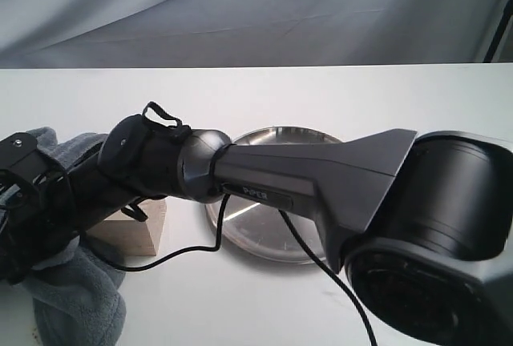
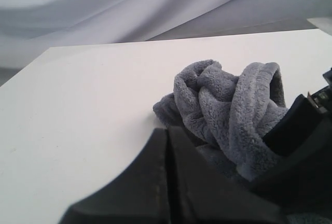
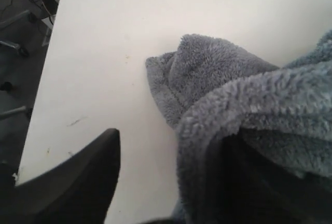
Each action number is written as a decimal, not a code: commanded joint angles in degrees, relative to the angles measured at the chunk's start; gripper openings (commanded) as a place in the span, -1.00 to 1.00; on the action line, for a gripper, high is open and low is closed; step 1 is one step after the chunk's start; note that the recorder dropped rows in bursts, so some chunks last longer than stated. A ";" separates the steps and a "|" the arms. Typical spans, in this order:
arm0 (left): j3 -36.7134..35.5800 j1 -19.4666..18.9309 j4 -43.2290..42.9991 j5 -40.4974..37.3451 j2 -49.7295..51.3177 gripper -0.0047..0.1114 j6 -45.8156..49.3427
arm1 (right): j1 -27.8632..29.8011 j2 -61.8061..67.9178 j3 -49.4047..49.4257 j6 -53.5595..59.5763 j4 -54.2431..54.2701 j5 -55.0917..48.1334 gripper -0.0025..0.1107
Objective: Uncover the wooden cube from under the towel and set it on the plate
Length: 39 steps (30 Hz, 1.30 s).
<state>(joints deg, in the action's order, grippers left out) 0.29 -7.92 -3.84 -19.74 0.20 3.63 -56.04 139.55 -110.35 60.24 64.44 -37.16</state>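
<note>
My right gripper point(image 1: 24, 194) is buried in the dark grey fluffy towel point(image 1: 80, 302) at lower left (one finger hidden, so I cannot tell its grip). The pale wooden cube point(image 1: 132, 232) sits uncovered beside the round steel plate point(image 1: 268, 234); placing it remains.

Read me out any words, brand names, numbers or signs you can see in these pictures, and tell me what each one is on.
"PiPER": small pale lettering on the underside of the right arm in the exterior view. It is blurred, so this reading is likely, not certain.
Nothing else can be read. No label shows on the towel, and no text shows on the plate, the wooden cube or the table in any view.
</note>
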 commanded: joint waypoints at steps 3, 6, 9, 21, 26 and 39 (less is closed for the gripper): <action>-0.29 -0.08 0.26 0.43 -0.20 -0.92 -0.14 | -0.11 -0.35 -0.40 -2.67 -4.32 -2.34 0.39; -0.29 -0.08 0.26 0.43 -0.20 -0.92 -0.14 | -0.11 -0.46 -0.40 -2.67 -4.22 -2.47 0.59; -0.29 -0.08 0.26 0.43 -0.20 -0.92 -0.14 | -0.11 -0.96 -0.40 -3.05 -4.22 -2.71 0.72; -0.29 -0.08 0.26 0.43 -0.20 -0.92 -0.14 | -0.01 -5.34 -0.40 -3.32 -5.57 -2.71 0.83; -0.29 -0.08 0.26 0.43 -0.20 -0.92 -0.14 | -0.01 -6.71 -0.40 -3.32 -9.65 -2.71 0.83; -0.29 -0.08 0.26 0.43 -0.20 -0.92 -0.14 | 0.09 -12.03 -0.40 -10.49 -20.27 -3.57 0.83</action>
<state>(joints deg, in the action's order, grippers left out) 0.29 -7.92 -3.84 -19.74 0.20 3.63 -56.26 129.62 -110.47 51.70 46.54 -40.27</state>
